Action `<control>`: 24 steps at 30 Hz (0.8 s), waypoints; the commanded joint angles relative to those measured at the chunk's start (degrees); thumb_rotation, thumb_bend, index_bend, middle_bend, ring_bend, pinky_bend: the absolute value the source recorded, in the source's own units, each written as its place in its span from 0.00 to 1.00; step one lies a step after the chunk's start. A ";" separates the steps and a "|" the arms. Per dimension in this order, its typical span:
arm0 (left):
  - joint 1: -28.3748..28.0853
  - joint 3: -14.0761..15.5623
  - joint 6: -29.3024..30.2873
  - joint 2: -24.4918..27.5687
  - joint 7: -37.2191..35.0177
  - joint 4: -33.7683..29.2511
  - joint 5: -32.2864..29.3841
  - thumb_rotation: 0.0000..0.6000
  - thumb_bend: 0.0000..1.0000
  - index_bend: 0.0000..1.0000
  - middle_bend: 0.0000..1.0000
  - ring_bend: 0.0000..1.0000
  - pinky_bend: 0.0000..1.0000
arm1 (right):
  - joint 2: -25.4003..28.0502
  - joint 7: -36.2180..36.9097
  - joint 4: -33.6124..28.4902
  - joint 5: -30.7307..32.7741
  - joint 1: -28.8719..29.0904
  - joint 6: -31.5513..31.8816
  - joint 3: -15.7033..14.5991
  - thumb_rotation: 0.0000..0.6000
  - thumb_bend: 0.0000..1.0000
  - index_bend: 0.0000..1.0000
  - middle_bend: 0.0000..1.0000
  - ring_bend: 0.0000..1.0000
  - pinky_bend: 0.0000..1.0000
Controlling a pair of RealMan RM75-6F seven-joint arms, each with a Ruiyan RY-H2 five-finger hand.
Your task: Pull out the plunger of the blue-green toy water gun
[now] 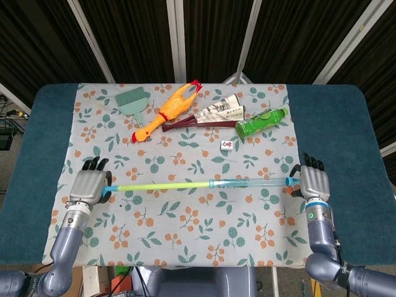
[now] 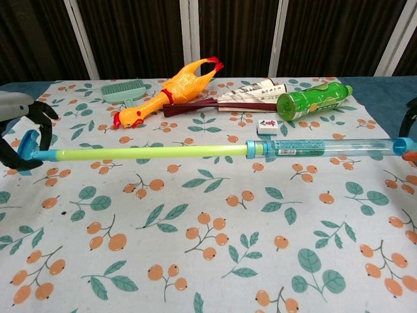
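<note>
Covering blue table, floral cloth spreads.

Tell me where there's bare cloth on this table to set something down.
The widest free patch is the near half of the floral cloth, between the water gun and the table's front edge. The far strip is crowded: brush, rubber chicken, folded fan, green bottle, mahjong tile.

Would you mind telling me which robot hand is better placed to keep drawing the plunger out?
The left robot hand: it holds the plunger handle, while the right robot hand holds the barrel's far end.
</note>
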 commanded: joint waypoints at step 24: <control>14.34 10.19 5.08 12.08 -27.64 -2.91 33.61 1.00 0.18 0.12 0.01 0.00 0.06 | 16.53 18.68 -12.14 -24.08 -13.28 1.97 -8.08 1.00 0.33 0.00 0.00 0.00 0.00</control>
